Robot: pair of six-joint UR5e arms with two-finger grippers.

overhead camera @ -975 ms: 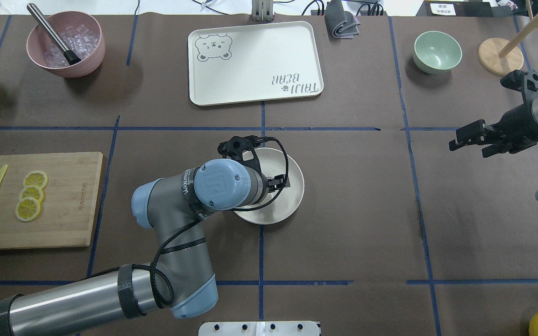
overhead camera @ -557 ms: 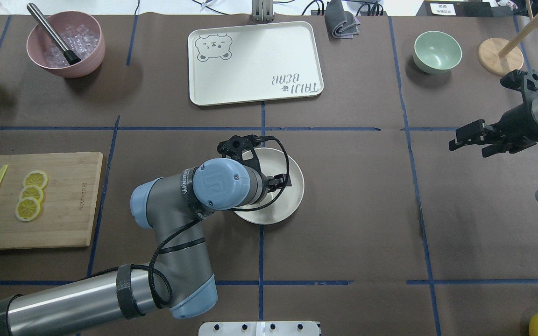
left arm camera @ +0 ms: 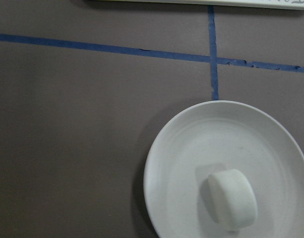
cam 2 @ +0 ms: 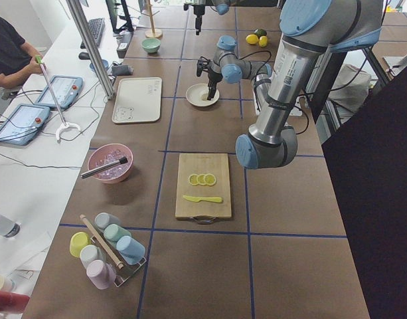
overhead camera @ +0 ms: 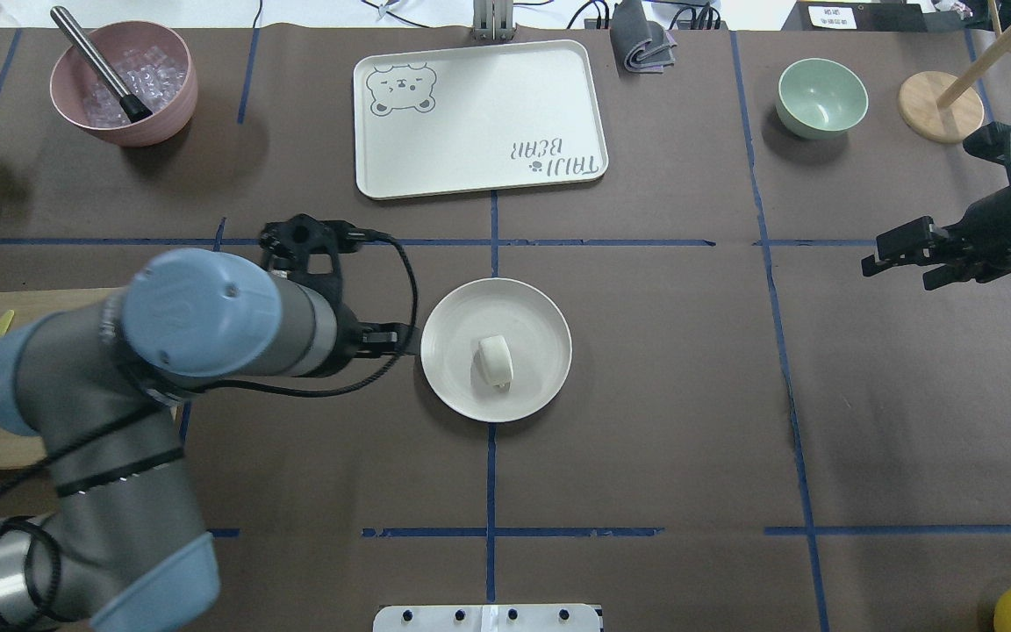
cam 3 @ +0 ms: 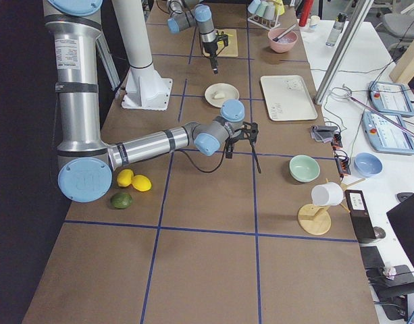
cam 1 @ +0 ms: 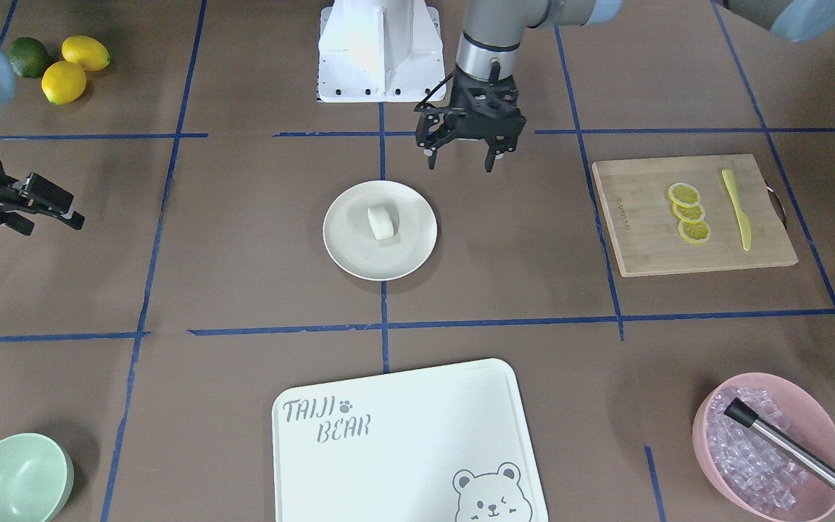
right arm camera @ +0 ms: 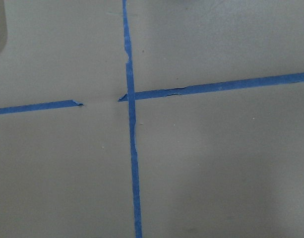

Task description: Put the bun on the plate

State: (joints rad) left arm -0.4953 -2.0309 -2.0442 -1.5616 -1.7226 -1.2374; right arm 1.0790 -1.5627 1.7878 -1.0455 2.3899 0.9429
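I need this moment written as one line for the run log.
bun: lying on plate | left gripper: open, empty, raised beside plate | right gripper: open, empty, far away | task: looks done

Grey arms, pale-blue joint caps, black left gripper (cabled).

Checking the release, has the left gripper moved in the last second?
Yes. In the overhead view the left gripper now sits off the plate's left edge, leaving the bun uncovered.
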